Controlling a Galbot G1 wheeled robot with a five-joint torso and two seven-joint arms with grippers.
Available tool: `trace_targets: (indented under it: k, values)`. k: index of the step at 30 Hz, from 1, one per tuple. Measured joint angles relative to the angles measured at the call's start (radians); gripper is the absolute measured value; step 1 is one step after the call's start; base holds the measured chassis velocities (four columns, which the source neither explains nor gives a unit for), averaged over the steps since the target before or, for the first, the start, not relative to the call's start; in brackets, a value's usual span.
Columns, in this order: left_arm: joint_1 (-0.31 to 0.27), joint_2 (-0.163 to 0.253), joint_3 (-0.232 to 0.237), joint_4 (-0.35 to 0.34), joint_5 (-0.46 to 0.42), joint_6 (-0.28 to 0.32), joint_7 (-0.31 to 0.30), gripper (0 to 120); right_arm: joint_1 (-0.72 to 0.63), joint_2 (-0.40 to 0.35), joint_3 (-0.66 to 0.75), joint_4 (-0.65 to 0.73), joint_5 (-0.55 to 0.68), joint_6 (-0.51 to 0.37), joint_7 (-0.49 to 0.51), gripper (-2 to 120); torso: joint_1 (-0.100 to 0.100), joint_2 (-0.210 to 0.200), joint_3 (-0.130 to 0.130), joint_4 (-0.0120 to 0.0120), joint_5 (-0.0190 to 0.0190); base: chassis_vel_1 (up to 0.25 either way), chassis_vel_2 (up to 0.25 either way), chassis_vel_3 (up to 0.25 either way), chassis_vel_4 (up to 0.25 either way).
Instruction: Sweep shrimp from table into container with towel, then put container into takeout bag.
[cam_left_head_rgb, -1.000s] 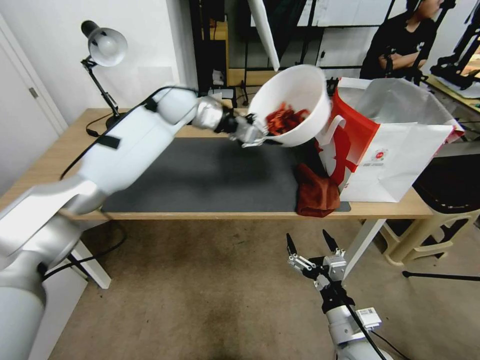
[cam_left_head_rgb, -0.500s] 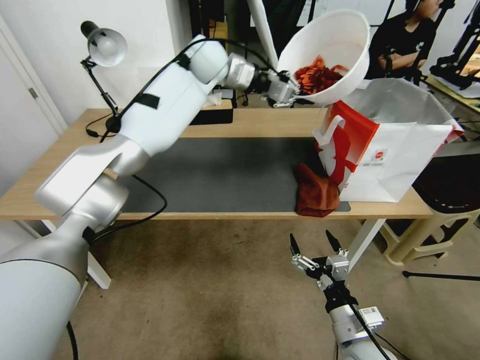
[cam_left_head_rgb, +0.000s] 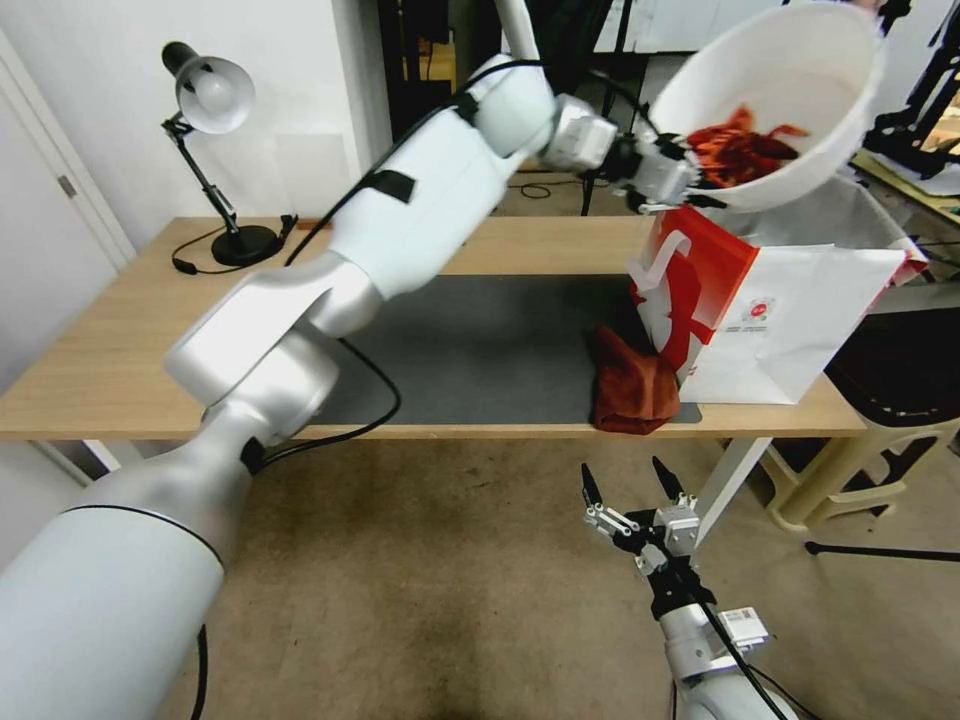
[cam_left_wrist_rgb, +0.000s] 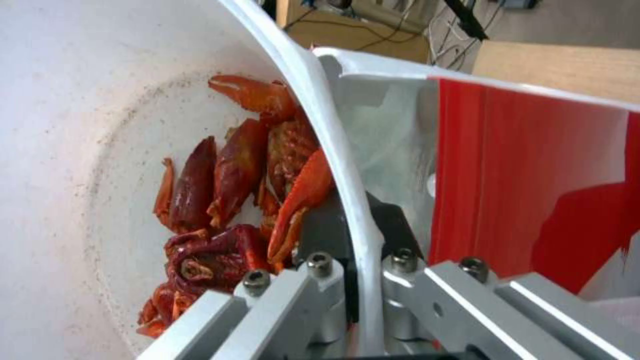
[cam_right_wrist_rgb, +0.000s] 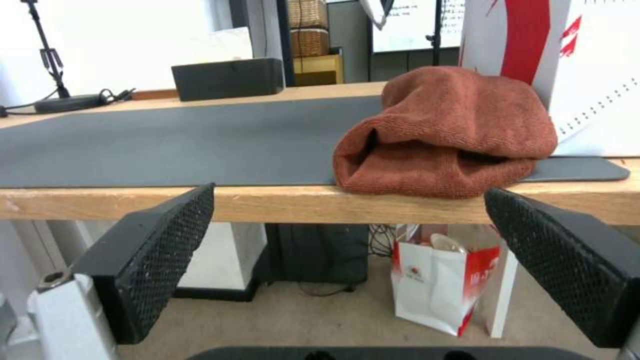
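Note:
My left gripper (cam_left_head_rgb: 690, 180) is shut on the rim of the white container (cam_left_head_rgb: 800, 100), holding it high in the air, tilted, just above the open mouth of the takeout bag (cam_left_head_rgb: 790, 320). Red shrimp (cam_left_head_rgb: 740, 150) lie piled inside the container (cam_left_wrist_rgb: 53, 100); the left wrist view shows the shrimp (cam_left_wrist_rgb: 233, 190), the clamped rim and the takeout bag (cam_left_wrist_rgb: 527, 165) close beneath. The rust-red towel (cam_left_head_rgb: 632, 388) lies crumpled on the mat at the table's (cam_left_head_rgb: 110, 330) front edge, beside the bag. My right gripper (cam_left_head_rgb: 632, 492) hangs open below the table edge, facing the towel (cam_right_wrist_rgb: 447, 135).
A desk lamp (cam_left_head_rgb: 210, 100) stands at the table's back left, and a black box (cam_right_wrist_rgb: 227, 77) sits at the back of the dark mat (cam_left_head_rgb: 480, 340). A beige stool (cam_left_head_rgb: 880, 440) stands right of the table. Another small bag (cam_right_wrist_rgb: 440, 290) rests on the floor under the table.
My left arm has lifted the container up and to the right, from over the mat to above the bag's opening. The right gripper has stayed low and open.

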Motion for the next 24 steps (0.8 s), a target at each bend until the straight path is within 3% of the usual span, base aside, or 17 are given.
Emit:
trace_targets:
  k: [7, 24]
  values:
    - [-0.008, 0.003, 0.023, 0.04, 0.011, -0.018, -0.02, 0, -0.003, 0.004, 0.004, 0.004, 0.002, 0.003, -0.001, 100, 0.0, 0.0, 0.0, 0.0005, -0.0003, 0.0, 0.0, 0.0, 0.0]
    - [-0.004, 0.007, 0.101, 0.019, 0.008, -0.019, -0.045, 0, -0.003, 0.01, 0.007, 0.01, 0.006, 0.006, -0.005, 100, 0.0, 0.0, 0.0, 0.0003, -0.0003, 0.0, 0.0, 0.0, 0.0]
